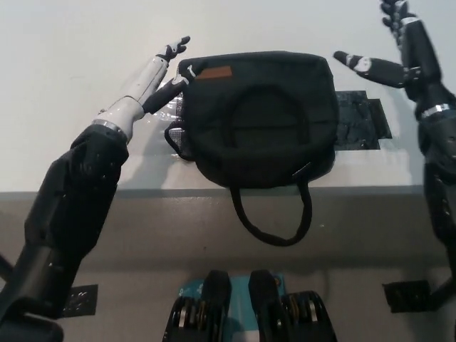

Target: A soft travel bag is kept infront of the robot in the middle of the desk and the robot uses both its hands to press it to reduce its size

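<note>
A black soft travel bag lies flat at the desk's near edge, with a small brown label near its top left. One strap loop hangs down over the desk front. My white left hand is raised just left of the bag, open with fingers spread, not touching it. My black right hand is lifted at the upper right, open and clear of the bag.
The white desk stretches away behind the bag. Dark tape patches show on the desk right of the bag, and a clear shiny patch lies under my left hand.
</note>
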{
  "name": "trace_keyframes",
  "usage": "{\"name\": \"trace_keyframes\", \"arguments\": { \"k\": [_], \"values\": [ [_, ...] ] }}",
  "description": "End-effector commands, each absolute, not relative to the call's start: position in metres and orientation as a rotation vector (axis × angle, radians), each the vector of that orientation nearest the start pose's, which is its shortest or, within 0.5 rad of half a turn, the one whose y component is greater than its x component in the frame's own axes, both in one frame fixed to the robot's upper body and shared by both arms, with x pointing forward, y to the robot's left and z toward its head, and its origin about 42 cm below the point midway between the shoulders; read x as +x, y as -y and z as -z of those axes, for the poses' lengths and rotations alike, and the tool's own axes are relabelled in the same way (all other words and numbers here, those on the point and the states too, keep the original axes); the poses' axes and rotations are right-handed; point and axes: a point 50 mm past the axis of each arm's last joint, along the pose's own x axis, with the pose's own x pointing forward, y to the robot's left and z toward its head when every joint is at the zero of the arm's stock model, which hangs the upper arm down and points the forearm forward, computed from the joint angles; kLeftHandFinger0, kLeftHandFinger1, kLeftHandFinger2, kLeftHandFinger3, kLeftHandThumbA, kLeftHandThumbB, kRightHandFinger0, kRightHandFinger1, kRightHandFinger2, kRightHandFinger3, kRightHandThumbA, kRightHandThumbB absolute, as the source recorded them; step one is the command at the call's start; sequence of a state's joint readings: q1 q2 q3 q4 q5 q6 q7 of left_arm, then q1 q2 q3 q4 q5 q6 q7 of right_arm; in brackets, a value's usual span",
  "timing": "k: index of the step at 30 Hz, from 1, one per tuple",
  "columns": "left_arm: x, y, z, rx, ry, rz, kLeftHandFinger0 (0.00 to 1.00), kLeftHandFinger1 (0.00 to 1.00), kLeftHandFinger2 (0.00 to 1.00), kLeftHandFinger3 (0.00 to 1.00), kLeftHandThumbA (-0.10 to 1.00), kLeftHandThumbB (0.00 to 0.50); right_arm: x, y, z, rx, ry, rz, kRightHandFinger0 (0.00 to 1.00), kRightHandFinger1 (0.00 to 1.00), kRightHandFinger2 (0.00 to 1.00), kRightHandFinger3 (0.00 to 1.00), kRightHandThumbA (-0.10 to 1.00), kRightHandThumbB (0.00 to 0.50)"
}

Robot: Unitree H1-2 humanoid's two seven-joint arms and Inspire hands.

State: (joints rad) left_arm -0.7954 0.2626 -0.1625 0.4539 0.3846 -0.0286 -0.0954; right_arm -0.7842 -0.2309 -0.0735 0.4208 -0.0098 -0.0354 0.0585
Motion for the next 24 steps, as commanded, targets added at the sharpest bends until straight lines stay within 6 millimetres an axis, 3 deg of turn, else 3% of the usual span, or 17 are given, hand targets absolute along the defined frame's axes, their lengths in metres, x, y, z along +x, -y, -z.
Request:
{"name": "trace_keyframes", "arguments": {
  "k": [1,2,3,5,6,7,8,10,11,14,18,21,22,24],
  "values": [
    [0.434,-0.215,-0.355,0.507,0.532,0.324,1.0,1.0,1.0,1.0,1.0,0.32,0.415,0.273,-0.389,-0.056,0.685,-0.182,1.0,1.0,1.0,1.0,1.0,0.204],
    [0.413,-0.217,-0.353,0.513,0.577,0.33,1.0,1.0,1.0,1.0,1.0,0.291,0.393,0.271,-0.385,-0.103,0.725,-0.17,1.0,1.0,1.0,1.0,1.0,0.214],
    [0.394,-0.219,-0.348,0.496,0.611,0.335,1.0,1.0,1.0,1.0,1.0,0.298,0.369,0.265,-0.378,-0.142,0.749,-0.158,1.0,1.0,1.0,1.0,1.0,0.228],
    [0.361,-0.218,-0.346,0.462,0.682,0.329,1.0,1.0,1.0,1.0,1.0,0.375,0.323,0.252,-0.372,-0.172,0.828,-0.19,1.0,1.0,1.0,1.0,1.0,0.219],
    [0.348,-0.218,-0.345,0.464,0.719,0.329,1.0,1.0,1.0,1.0,1.0,0.343,0.306,0.247,-0.371,-0.172,0.852,-0.211,1.0,1.0,1.0,1.0,1.0,0.232],
    [0.322,-0.217,-0.344,0.436,0.79,0.337,1.0,1.0,1.0,1.0,1.0,0.332,0.279,0.237,-0.366,-0.159,0.897,-0.241,1.0,1.0,1.0,1.0,1.0,0.245],
    [0.315,-0.216,-0.343,0.42,0.801,0.339,1.0,1.0,1.0,1.0,1.0,0.328,0.272,0.235,-0.365,-0.156,0.908,-0.249,1.0,1.0,1.0,1.0,1.0,0.248],
    [0.285,-0.216,-0.339,0.386,0.849,0.313,1.0,1.0,1.0,1.0,1.0,0.354,0.242,0.225,-0.357,-0.157,0.911,-0.235,1.0,1.0,1.0,1.0,1.0,0.324],
    [0.269,-0.216,-0.336,0.359,0.868,0.302,1.0,1.0,1.0,1.0,1.0,0.353,0.23,0.223,-0.352,-0.159,0.914,-0.233,1.0,1.0,1.0,1.0,1.0,0.334],
    [0.233,-0.219,-0.323,0.326,0.902,0.258,1.0,1.0,1.0,1.0,1.0,0.352,0.21,0.22,-0.336,-0.182,0.948,-0.249,1.0,1.0,1.0,1.0,1.0,0.224],
    [0.179,-0.227,-0.29,0.266,0.793,0.208,1.0,1.0,1.0,1.0,1.0,0.315,0.179,0.21,-0.307,-0.138,0.881,-0.321,1.0,1.0,1.0,1.0,1.0,0.234],
    [0.163,-0.228,-0.271,0.23,0.728,0.216,1.0,1.0,1.0,1.0,1.0,0.336,0.173,0.206,-0.298,-0.173,0.843,-0.31,1.0,1.0,1.0,1.0,1.0,0.253],
    [0.156,-0.227,-0.265,0.255,0.685,0.216,1.0,1.0,1.0,1.0,1.0,0.351,0.169,0.205,-0.292,-0.147,0.809,-0.324,1.0,1.0,1.0,1.0,1.0,0.235],
    [0.156,-0.226,-0.255,0.243,0.642,0.235,1.0,1.0,1.0,1.0,1.0,0.363,0.175,0.2,-0.279,-0.16,0.758,-0.303,1.0,1.0,1.0,1.0,1.0,0.241]
  ]
}}
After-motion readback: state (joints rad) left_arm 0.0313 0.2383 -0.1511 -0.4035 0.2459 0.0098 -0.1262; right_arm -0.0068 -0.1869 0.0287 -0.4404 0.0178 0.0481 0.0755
